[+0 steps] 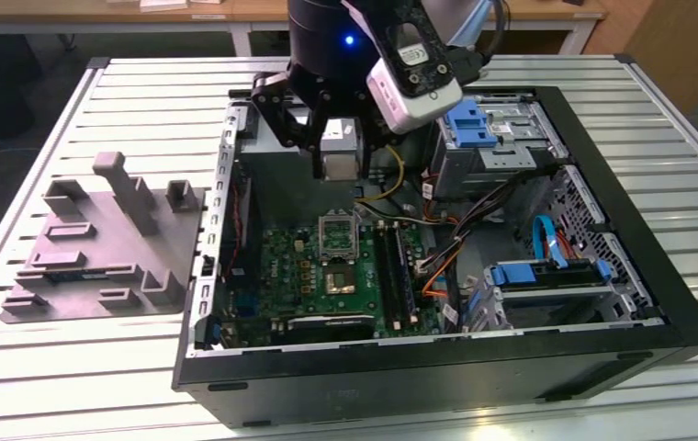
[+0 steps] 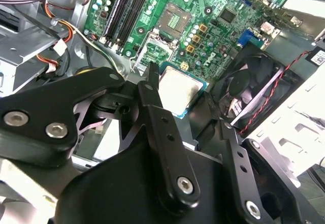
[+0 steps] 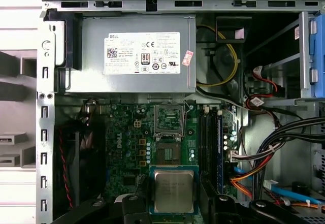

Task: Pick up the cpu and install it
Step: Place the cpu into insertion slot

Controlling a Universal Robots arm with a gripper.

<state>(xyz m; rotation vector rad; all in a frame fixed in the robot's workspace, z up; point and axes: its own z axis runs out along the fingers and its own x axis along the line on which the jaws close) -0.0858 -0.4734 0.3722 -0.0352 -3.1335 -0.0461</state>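
First wrist view: end effector (image 3: 173, 207) pinches cpu (image 3: 173, 188) edges, clear above motherboard (image 3: 127, 148).

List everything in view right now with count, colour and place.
cpu: one, silvery top, in the gripper, above the motherboard
socket: one, black with metal frame, on the motherboard
motherboard: one, green, inside the case
power supply: one, grey, inside the case beside the motherboard
fan: one, black, at the case wall
case: one, black, open, on the table
tray: one, grey, on the table, at the exterior view's left of the case
table: one, white slatted, under case and tray
gripper: one, black, shut on the cpu
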